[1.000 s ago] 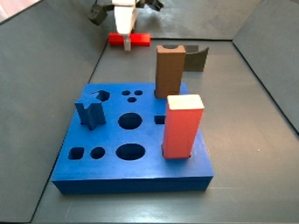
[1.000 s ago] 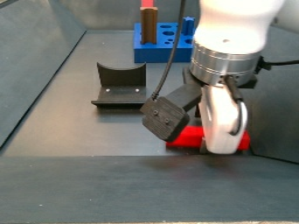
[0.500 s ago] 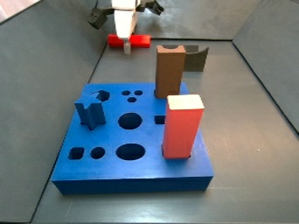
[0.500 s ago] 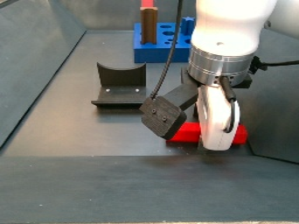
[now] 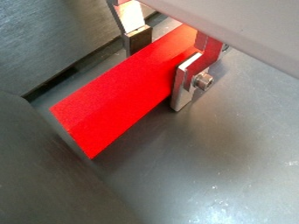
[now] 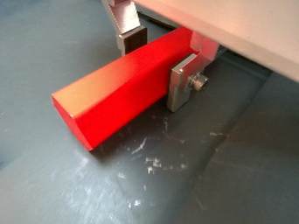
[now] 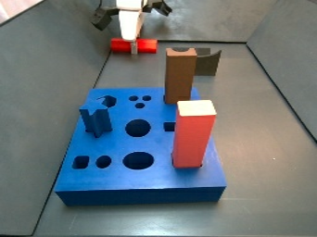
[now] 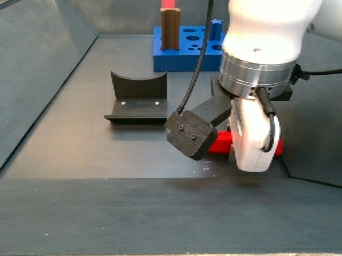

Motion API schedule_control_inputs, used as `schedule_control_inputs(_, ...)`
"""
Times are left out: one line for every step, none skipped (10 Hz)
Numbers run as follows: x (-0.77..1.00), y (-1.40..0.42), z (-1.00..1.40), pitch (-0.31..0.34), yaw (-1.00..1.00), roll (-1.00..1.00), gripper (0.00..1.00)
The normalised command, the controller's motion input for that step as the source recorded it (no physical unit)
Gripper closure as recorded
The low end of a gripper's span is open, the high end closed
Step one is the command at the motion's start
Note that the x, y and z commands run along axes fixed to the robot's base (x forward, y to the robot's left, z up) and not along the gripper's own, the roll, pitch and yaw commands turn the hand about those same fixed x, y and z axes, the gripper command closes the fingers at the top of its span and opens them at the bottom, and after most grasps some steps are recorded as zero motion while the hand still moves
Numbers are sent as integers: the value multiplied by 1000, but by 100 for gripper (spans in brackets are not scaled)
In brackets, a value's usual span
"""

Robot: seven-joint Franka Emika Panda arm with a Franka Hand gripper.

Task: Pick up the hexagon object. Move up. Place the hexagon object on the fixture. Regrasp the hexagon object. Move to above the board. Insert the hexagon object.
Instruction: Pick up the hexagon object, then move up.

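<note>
The hexagon object [image 5: 117,96], a slim bright red rod, lies level between my fingers in both wrist views [image 6: 117,87]. My gripper [image 5: 163,54] [image 6: 159,59] is shut on it near its middle, with a pad against each long side. In a side view my gripper [image 7: 128,32] is at the far end of the floor with the rod [image 7: 133,44] under it. In a side view my gripper [image 8: 254,150] holds the rod [image 8: 275,142] close to the floor. The fixture [image 8: 136,98] [image 7: 209,61] and the blue board [image 7: 143,153] [image 8: 187,45] stand apart from it.
On the board stand a tall brown post [image 7: 180,74], a thick square red block with a pale top [image 7: 195,132] and a small blue peg [image 7: 95,120]. Grey walls enclose the floor on both sides. A dark wrist camera block [image 8: 191,130] hangs beside the fingers.
The rod still sits at about the same height in a side view, now held between the fingers. The gripper has shifted slightly with it. Board and fixture have not moved.
</note>
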Motion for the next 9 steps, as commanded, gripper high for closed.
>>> schedule_control_inputs(0, 0, 0, 0, 0, 0, 100)
schedule_control_inputs(0, 0, 0, 0, 0, 0, 100)
schedule_control_inputs(0, 0, 0, 0, 0, 0, 100)
schedule_control_inputs(0, 0, 0, 0, 0, 0, 100)
schedule_control_inputs(0, 0, 0, 0, 0, 0, 100)
schedule_control_inputs(0, 0, 0, 0, 0, 0, 100)
schedule_control_inputs(0, 0, 833, 0, 0, 0, 100)
schedule_control_inputs(38, 84, 824, -9, -55, 11, 100)
schedule_control_inputs(18, 70, 719, 31, -68, 4, 100)
